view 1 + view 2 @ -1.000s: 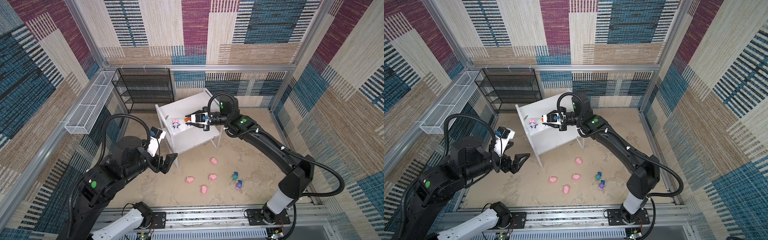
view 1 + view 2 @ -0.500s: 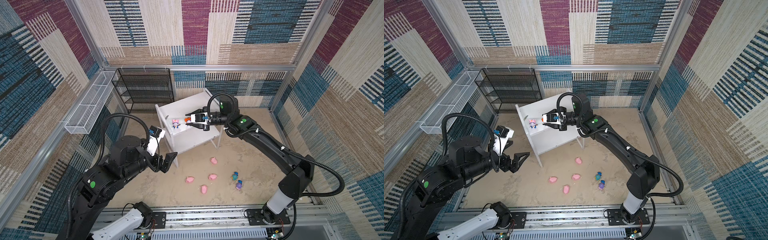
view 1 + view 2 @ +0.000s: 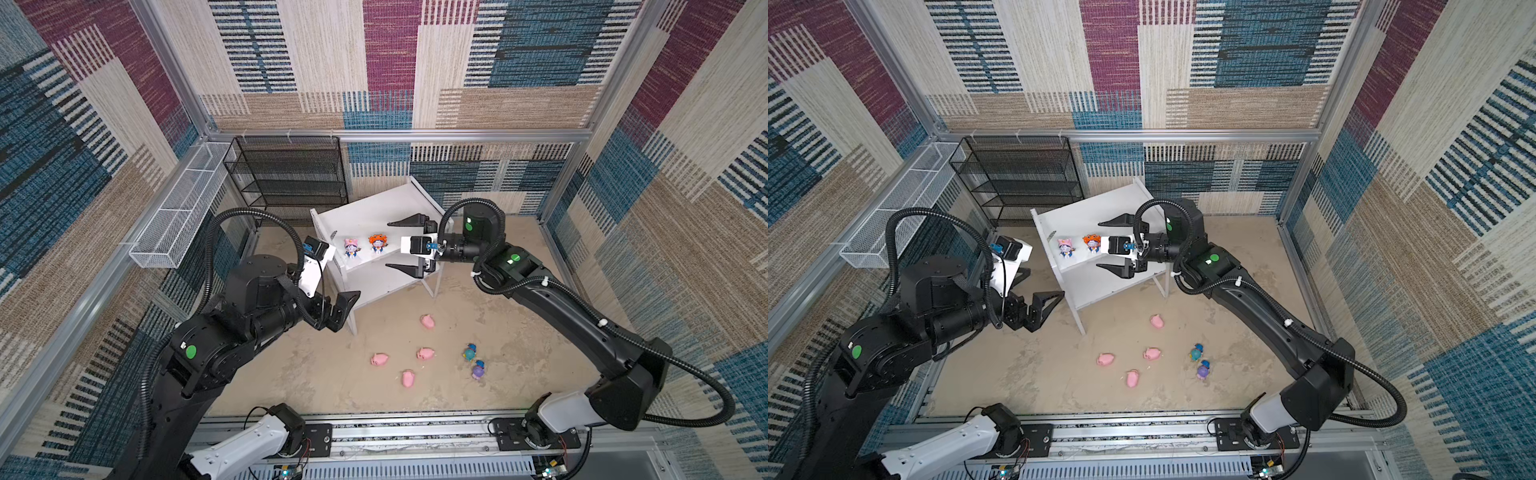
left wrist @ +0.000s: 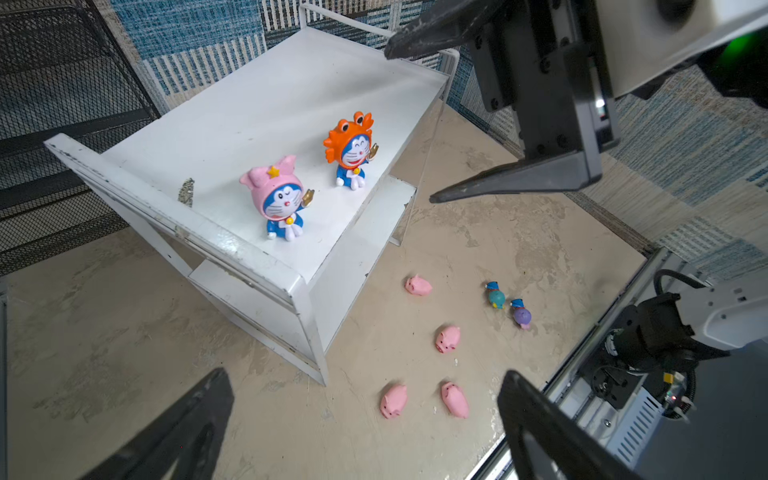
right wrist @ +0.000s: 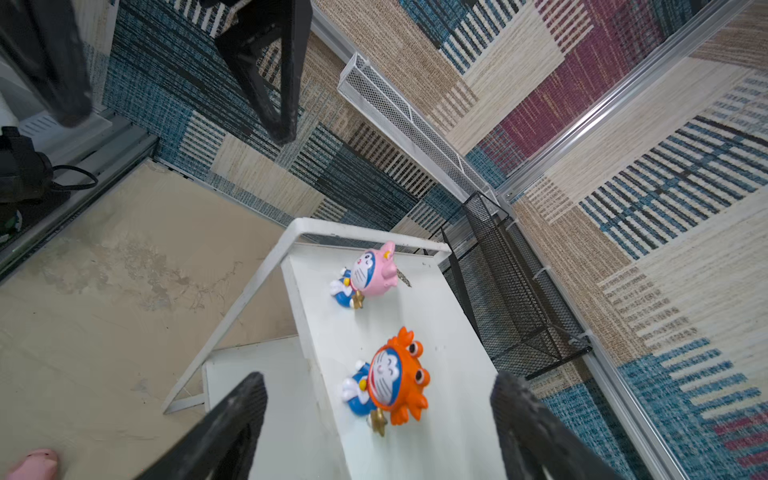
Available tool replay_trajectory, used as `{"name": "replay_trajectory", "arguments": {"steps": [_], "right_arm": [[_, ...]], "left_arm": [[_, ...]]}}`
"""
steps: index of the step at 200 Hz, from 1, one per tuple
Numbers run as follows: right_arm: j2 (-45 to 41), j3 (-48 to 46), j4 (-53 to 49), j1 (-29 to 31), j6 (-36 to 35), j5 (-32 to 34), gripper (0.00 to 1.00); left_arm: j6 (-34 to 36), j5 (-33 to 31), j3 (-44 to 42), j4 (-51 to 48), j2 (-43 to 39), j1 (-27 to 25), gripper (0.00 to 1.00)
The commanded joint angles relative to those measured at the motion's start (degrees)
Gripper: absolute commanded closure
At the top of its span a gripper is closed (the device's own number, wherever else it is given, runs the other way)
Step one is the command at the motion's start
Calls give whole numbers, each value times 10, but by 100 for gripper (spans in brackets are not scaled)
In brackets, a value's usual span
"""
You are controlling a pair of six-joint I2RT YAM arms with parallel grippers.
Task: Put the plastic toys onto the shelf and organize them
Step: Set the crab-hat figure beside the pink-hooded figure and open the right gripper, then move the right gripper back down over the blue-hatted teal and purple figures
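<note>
The white shelf [image 3: 374, 212] stands at the back of the sandy floor. On its top board stand a pink-hooded figurine [image 3: 351, 247] and an orange-hooded figurine [image 3: 377, 243], side by side near the front edge. My right gripper [image 3: 387, 244] is open just right of the orange one [image 5: 392, 382], its fingers wide on either side and touching nothing. My left gripper [image 3: 340, 309] is open and empty beside the shelf's front left leg. Several pink pigs [image 3: 426, 353] lie on the floor, with a teal-hooded figurine [image 3: 469, 353] and a purple-hooded figurine [image 3: 478, 369] lying to their right.
A black wire-mesh rack [image 3: 291, 174] stands against the back wall left of the shelf. A long white wire basket [image 3: 178, 216] hangs on the left wall. The metal rail [image 3: 395, 432] with both arm bases runs along the front edge.
My right gripper has opened and let go of the orange-hooded figurine, which now stands on the top board beside the pink-hooded one. The left arm has hardly moved.
</note>
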Motion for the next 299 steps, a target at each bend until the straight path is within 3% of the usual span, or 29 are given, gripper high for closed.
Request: {"name": "replay_trajectory", "arguments": {"steps": [1,56,103,137,162,236,274,299], "right_arm": [[-47,-40,50,1,86,42,1],[-143,-102,-34,1,323,162,0],[-261,-223,-88,1,520,269,0],[-334,-298,-164,1,671,349,1],[-337,-328,-252,1,772,414,3],[-286,-467,-291,-4,932,421,2],[-272,-536,-257,-19,967,367,5],[-283,-555,-274,-21,992,381,5]], "left_arm": [[19,36,9,14,1,1,0],[27,174,4,13,9,1,1],[29,277,-21,15,14,-1,1],[20,287,-49,33,12,-8,0],[10,294,-83,69,-8,-14,0],[2,284,-141,94,-38,-21,0],[-3,284,-174,114,-61,-21,1],[-3,282,-187,119,-68,-21,0]]}}
